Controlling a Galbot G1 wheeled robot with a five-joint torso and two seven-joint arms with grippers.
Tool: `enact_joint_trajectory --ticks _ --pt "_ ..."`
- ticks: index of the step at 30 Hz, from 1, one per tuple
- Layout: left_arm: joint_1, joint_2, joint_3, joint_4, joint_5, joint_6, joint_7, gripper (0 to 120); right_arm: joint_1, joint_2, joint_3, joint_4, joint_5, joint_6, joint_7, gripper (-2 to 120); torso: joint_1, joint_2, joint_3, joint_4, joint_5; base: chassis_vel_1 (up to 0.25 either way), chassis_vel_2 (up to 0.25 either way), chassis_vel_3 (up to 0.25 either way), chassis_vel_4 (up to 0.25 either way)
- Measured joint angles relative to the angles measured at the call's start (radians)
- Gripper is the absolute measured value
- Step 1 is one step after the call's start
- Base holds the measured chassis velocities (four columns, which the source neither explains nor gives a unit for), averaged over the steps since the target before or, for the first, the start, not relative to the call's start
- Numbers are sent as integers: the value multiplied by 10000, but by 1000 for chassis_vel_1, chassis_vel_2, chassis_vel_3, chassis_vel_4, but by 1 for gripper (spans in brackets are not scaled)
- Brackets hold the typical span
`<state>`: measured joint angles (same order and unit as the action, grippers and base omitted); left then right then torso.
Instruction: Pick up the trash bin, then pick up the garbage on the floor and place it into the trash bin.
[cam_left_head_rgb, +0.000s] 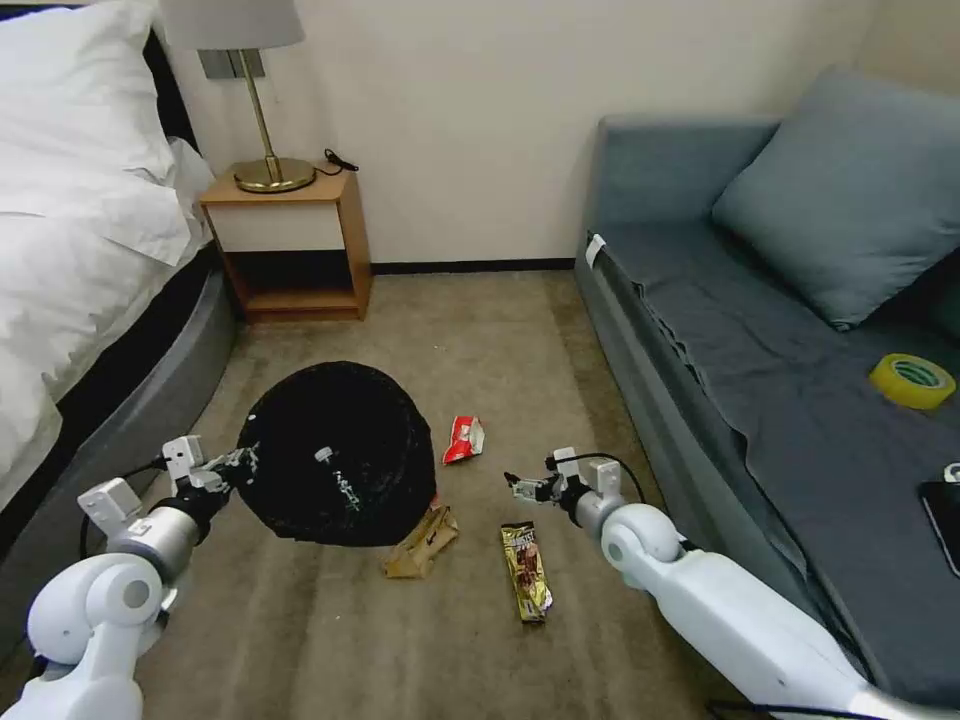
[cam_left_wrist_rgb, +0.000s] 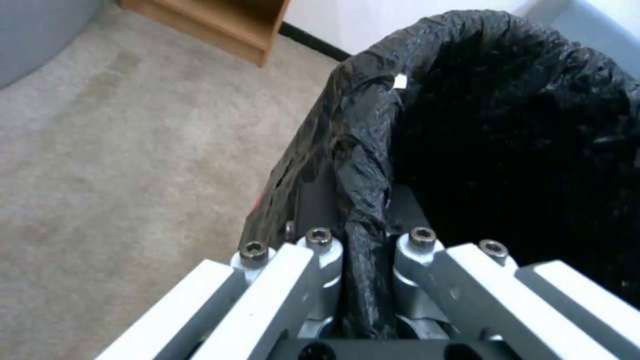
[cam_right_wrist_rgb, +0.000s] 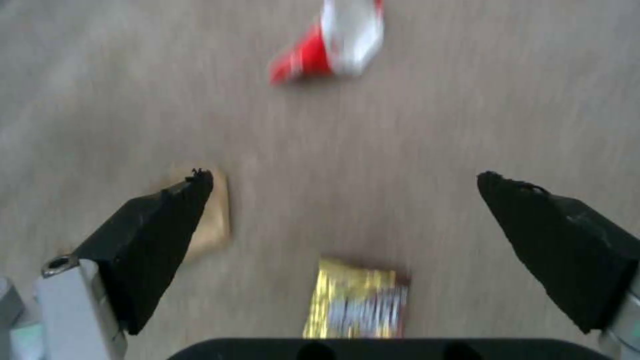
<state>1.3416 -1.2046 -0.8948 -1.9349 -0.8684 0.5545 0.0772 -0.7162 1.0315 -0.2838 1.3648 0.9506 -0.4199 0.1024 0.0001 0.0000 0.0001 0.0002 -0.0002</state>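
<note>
In the head view the left claw (cam_left_head_rgb: 238, 462) grips the rim of the trash bin (cam_left_head_rgb: 335, 452) at the bin's 9 o'clock side, and the bin hangs tilted above the carpet (cam_left_head_rgb: 300, 620) with its black-lined mouth facing the camera. The left wrist view adds what the head view does not resolve: both fingers (cam_left_wrist_rgb: 320, 260) are closed on a fold of the black bag over the trash bin (cam_left_wrist_rgb: 507, 125) rim, one finger outside the wall and one inside. The right claw (cam_left_head_rgb: 517, 487) hovers above the carpet at the bin's 3 o'clock, clear of it. The right wrist view shows its jaws spread wide with nothing between them, a state too small to read in the head view. The garbage lies on the floor: the red-and-white packet (cam_left_head_rgb: 464, 439) at the right claw's 11 o'clock, the gold-brown wrapper (cam_left_head_rgb: 526, 570) at its 6 o'clock, and the crumpled tan paper (cam_left_head_rgb: 422, 542) at its 8 o'clock, just beside the bin's lower edge. In the right wrist view the red-and-white packet (cam_right_wrist_rgb: 333, 42) lies ahead of the open jaws, the gold-brown wrapper (cam_right_wrist_rgb: 357, 300) between them near the claw base, and the tan paper (cam_right_wrist_rgb: 210, 220) partly behind one fingertip (cam_right_wrist_rgb: 160, 225).
</note>
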Motion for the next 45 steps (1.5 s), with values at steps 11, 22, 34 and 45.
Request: enact_joint_trajectory --ticks 11,22,34,45 --pt "194 -21 -226 325 27 -188 251 4 -428 -602 -511 81 125 -1389 -620 100 0 0 -1 -3 1 0 0 0 0" --pt "247 -194 -269 391 134 -242 285 4 -713 -635 -1310 312 -1778 -1245 -1267 100 0 0 -2 -3 2 0 0 0 0" --pt "168 -225 -227 683 264 -333 355 4 -555 -347 -1908 -85 -3100 -873 -1693 100 0 0 -1 -2 1 0 0 0 0" --pt "150 -136 -197 907 300 -408 424 4 -334 115 -2390 -1081 -4217 -446 -1816 100 0 1 -1 -2 2 0 0 0 0"
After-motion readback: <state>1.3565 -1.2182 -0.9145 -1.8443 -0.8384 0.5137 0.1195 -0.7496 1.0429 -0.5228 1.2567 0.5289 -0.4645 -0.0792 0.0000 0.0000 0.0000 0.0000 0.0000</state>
